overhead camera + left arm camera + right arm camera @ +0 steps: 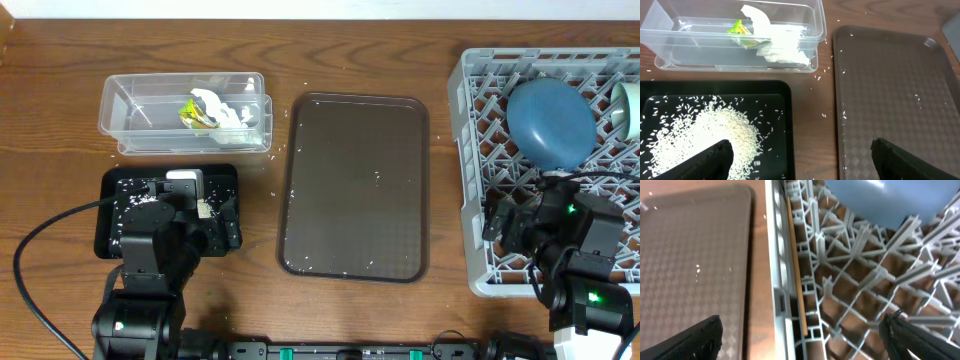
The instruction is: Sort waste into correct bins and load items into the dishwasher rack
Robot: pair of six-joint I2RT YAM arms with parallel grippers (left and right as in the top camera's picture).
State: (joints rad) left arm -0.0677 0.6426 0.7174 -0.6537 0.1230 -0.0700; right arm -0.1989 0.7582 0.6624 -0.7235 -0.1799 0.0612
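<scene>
A flat brown serving tray (355, 150) lies mid-table, rectangular with rounded corners and a low raised rim, its floor stamped in a fine diamond texture. It rests level on the dark wood-grain table (60, 50) – long sides running front to back.

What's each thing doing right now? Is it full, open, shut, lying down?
Tub, holds tissue and wrapper.
Black tray, holds a rice pile.
Brown tray, only stray grains on it.
Rack, holds plate and chopstick.
Plate, leaning among the pegs.
Chopstick, lying flat along the rack wall.
Left gripper, open, holding nothing.
Right gripper, open, holding nothing.
</scene>
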